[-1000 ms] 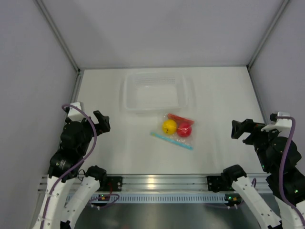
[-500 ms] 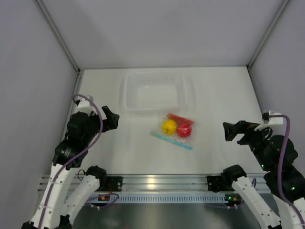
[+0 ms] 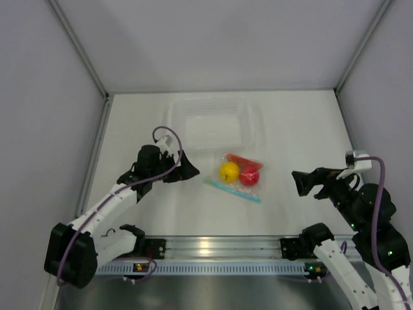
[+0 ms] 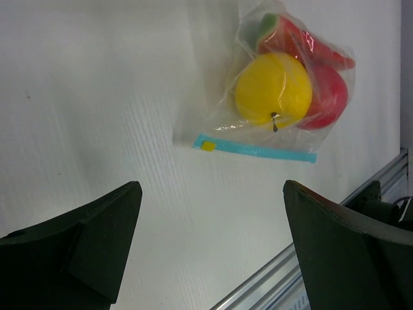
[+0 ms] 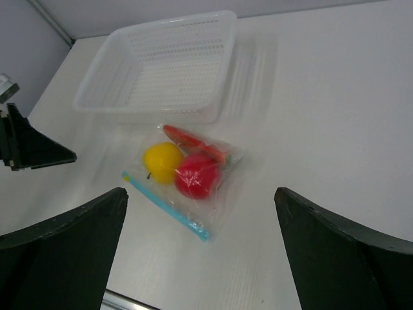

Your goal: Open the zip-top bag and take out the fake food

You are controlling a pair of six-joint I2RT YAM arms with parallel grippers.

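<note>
- Left gripper (image 3: 183, 169): jaws spread wide and holding nothing. It hangs low over the table (image 3: 303, 129), just left of the bag and well short of touching it.
- Bag (image 3: 248, 187): lies flat on the table mid-scene, just in front of the tray (image 3: 169, 129) and between the two grippers. It is thin clear film, so it is likely very light, floppy and slick, and it will probably crumple rather than resist a pull.
- Zip strip (image 3: 232, 191): runs along the bag's near edge and looks closed, with a small yellow tab (image 4: 208, 146) at one end. As the stiffest part, it is the best place to pinch. One lip per gripper seems right, though catching a single layer off the flat table will be fiddly.
- Yellow fruit (image 3: 229, 171), red fruit (image 3: 250, 174) and chili (image 3: 240, 159): bunched at the far side, away from the strip. They look hard, smooth and light. The round ones may roll and shift the bag when it is tugged.
- Right gripper (image 3: 300, 183): jaws wide and holding nothing, well to the right of the bag and facing it.
</note>
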